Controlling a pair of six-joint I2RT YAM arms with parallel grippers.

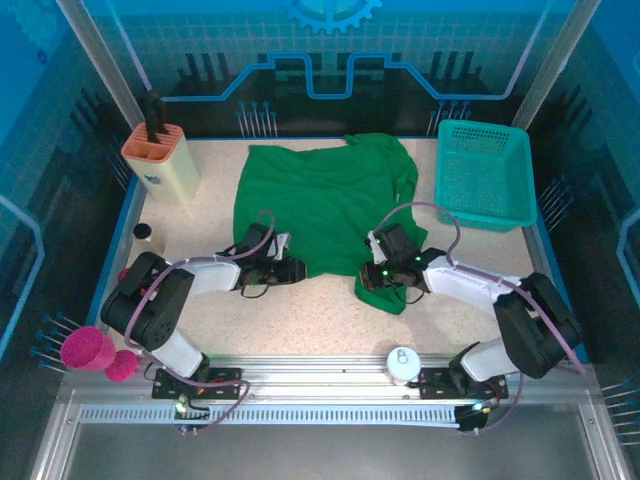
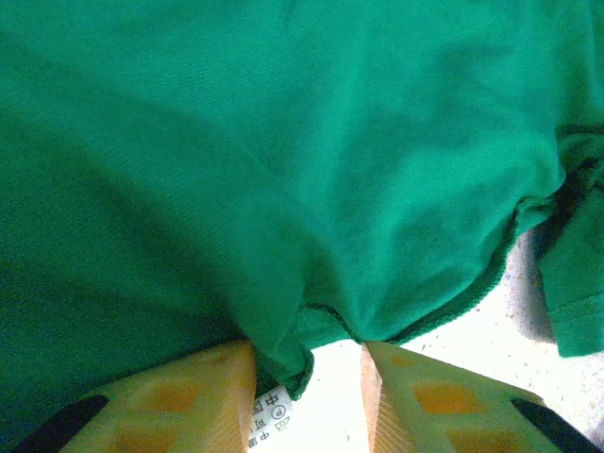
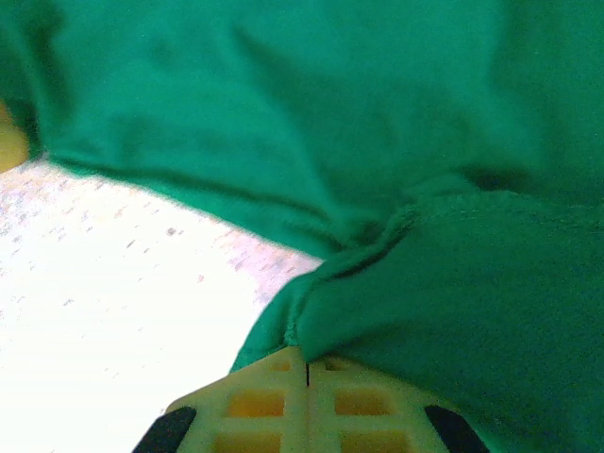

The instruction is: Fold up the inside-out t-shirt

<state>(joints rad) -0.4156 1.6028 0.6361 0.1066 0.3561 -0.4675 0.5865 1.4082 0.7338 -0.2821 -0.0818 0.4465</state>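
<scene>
The plain green cloth short-sleeved t-shirt (image 1: pixel 325 205) lies spread, long axis far-left to near-right, its near edge pinched by the closed right gripper (image 3: pixel 307 363) and lying between the parted fingers of the left gripper (image 2: pixel 307 357).

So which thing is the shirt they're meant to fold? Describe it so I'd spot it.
Look at the speckled table inside the blue booth. Spread across its far middle, between a cream holder on the left and a teal mesh basket on the right, lies the t-shirt. It alone is soft, solid green cloth; its neighbours are rigid containers.
</scene>
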